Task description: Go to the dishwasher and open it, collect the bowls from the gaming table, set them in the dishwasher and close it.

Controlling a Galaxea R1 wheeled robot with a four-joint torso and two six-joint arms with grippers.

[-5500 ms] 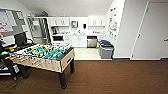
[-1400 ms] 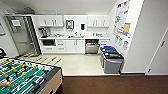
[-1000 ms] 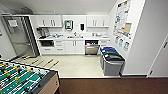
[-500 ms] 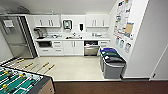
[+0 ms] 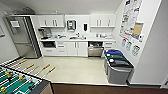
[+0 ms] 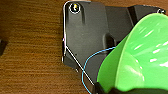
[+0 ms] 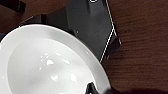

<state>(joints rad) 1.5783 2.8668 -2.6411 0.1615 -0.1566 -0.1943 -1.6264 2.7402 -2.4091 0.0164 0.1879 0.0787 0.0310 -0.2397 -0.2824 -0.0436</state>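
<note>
The dishwasher (image 5: 95, 49) sits under the kitchen counter (image 5: 80, 39), its steel front tipped open at the top, the dark inside too dim to read. Right of it stand lidded bins (image 5: 117, 65); far left of it, a steel fridge (image 5: 22, 36). The football table (image 5: 20, 81) is cut off at the frame's corner. A lime-green bowl (image 6: 140, 55) fills the left wrist view and a white bowl (image 7: 47, 62) the right; whether either gripper's fingers clamp them I cannot tell.

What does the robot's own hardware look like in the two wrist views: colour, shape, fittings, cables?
Left wrist view: a wide matt black plate with rounded corners, a shiny round fitting at one corner, a thin blue cable looping across it. Right wrist view: the same kind of black plate, pale-edged.
</note>
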